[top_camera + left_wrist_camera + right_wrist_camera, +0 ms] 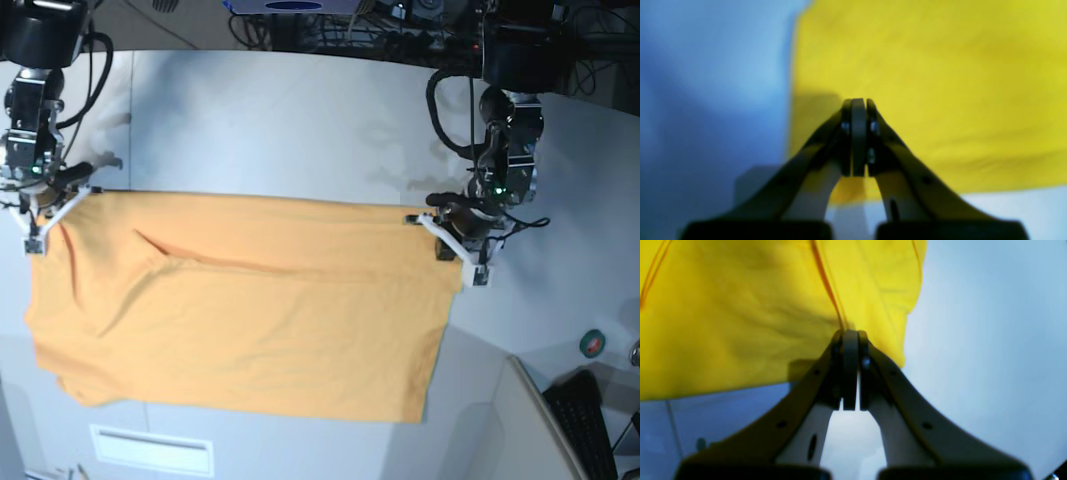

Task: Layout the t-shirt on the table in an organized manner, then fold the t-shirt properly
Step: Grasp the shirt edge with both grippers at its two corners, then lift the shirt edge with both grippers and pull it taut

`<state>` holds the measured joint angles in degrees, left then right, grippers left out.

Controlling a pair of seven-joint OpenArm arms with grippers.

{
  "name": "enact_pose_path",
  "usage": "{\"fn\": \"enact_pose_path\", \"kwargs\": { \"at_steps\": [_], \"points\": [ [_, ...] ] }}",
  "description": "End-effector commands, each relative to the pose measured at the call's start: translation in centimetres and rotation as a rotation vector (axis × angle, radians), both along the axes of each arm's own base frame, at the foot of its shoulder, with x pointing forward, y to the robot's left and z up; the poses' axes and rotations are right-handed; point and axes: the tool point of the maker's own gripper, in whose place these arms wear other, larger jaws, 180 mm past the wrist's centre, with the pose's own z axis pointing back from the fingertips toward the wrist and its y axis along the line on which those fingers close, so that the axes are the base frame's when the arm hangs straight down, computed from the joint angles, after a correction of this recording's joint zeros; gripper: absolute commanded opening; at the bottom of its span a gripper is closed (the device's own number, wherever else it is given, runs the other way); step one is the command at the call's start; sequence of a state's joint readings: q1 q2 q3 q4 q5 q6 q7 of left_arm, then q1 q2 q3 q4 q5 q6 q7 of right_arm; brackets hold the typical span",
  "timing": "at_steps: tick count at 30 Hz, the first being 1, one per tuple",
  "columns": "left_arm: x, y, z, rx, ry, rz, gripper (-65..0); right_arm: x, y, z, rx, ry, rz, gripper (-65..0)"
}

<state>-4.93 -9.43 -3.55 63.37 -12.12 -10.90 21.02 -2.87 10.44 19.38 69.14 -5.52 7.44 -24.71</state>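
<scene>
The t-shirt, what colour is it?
Plain orange t-shirt, best in the base view; the wrist views tint it yellow.

T-shirt (pixel 250 320): soft matt cloth, orange, lightly creased, with a stitched seam I can see near the right gripper (pixel 850 335). Worktop (pixel 300 120) under it: smooth, pale, faint sheen. Both sets of jaws look like matt dark plastic; left gripper (pixel 858 103) shows small shiny metal screws.

Base view high overhead, looking down on the whole table (pixel 300 110); both wrist views close in, peering along shut jaws at the t-shirt (pixel 240 310) edge, sharing cloth and tabletop with the base view
</scene>
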Motion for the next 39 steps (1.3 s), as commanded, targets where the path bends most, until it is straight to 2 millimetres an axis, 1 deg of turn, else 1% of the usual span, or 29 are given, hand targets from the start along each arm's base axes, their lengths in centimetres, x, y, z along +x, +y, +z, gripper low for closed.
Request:
{"fn": "enact_pose_path", "kwargs": {
  "at_steps": [1, 4, 5, 8, 11, 12, 13, 15, 17, 18, 20, 22, 23, 25, 28, 30, 32, 34, 36, 39],
  "points": [
    [1.8, 0.2, 1.5, 0.003, -0.055, 0.001, -65.0, 1.2, 0.0, 1.0, -0.021, -0.033, 0.022, -65.0],
    [2.3, -0.1, 0.4, -0.008, -0.021, 0.007, -65.0, 2.3, 0.9, 1.0, -0.015, -0.035, 0.05, -65.0],
    [2.3, 0.0, -0.2, -0.009, -0.001, 0.012, -65.0, 2.1, 0.9, 0.6, -0.01, -0.026, 0.047, -65.0],
    [1.7, 0.5, -2.2, -0.015, 0.058, 0.033, -65.0, 2.4, 0.6, 0.0, -0.003, -0.012, 0.039, -65.0],
    [0.9, 1.2, -3.8, -0.019, 0.057, 0.059, -65.0, 2.1, 0.5, -0.7, 0.004, 0.012, 0.032, -65.0],
    [0.5, 1.8, -4.4, -0.014, 0.064, 0.069, -65.0, 2.0, 0.3, -0.8, 0.004, 0.018, 0.03, -65.0],
    [-0.1, 2.9, -4.9, 0.001, 0.074, 0.08, -65.0, 1.8, -0.2, -1.0, -0.003, 0.027, 0.025, -65.0],
    [-0.9, 3.8, -5.7, 0.01, 0.09, 0.093, -65.0, 1.2, -1.2, -1.3, -0.015, 0.05, 0.018, -65.0],
    [-1.4, 4.4, -6.1, 0.017, 0.101, 0.101, -65.0, 1.0, -1.8, -1.3, -0.025, 0.058, 0.016, -65.0],
    [-1.6, 5.4, -6.0, 0.033, 0.103, 0.105, -65.0, 0.8, -2.2, -1.3, -0.032, 0.062, 0.015, -65.0],
    [-1.8, 6.1, -6.0, 0.047, 0.108, 0.107, -65.0, 0.7, -2.5, -1.3, -0.036, 0.065, 0.015, -65.0],
    [-1.8, 6.5, -6.0, 0.053, 0.107, 0.109, -65.0, 0.3, -3.4, -1.0, -0.056, 0.072, 0.014, -65.0],
    [-2.0, 7.2, -6.0, 0.065, 0.113, 0.113, -65.0, 0.1, -3.7, -1.0, -0.062, 0.076, 0.014, -65.0],
    [-2.1, 7.8, -6.0, 0.073, 0.118, 0.119, -65.0, -0.1, -3.8, -1.1, -0.063, 0.081, 0.014, -65.0],
    [-2.1, 8.1, -6.0, 0.075, 0.104, 0.123, -65.0, -0.4, -3.9, -1.2, -0.066, 0.087, 0.014, -65.0],
    [-2.2, 8.1, -6.0, 0.075, 0.104, 0.123, -65.0, -0.6, -5.0, -0.9, -0.087, 0.093, 0.012, -65.0],
    [-2.7, 8.2, -6.5, 0.075, 0.12, 0.129, -65.0, -1.0, -5.3, -0.9, -0.093, 0.101, 0.013, -65.0],
    [-3.3, 8.4, -7.1, 0.073, 0.141, 0.135, -65.0, -1.1, -5.6, -0.8, -0.1, 0.101, 0.013, -65.0],
    [-3.4, 8.4, -7.1, 0.073, 0.142, 0.136, -65.0, -1.2, -6.8, -0.3, -0.123, 0.107, 0.011, -65.0],
    [-3.4, 8.4, -7.1, 0.073, 0.142, 0.136, -65.0, -1.2, -7.4, 0.0, -0.137, 0.106, 0.01, -65.0]
  ]
}}
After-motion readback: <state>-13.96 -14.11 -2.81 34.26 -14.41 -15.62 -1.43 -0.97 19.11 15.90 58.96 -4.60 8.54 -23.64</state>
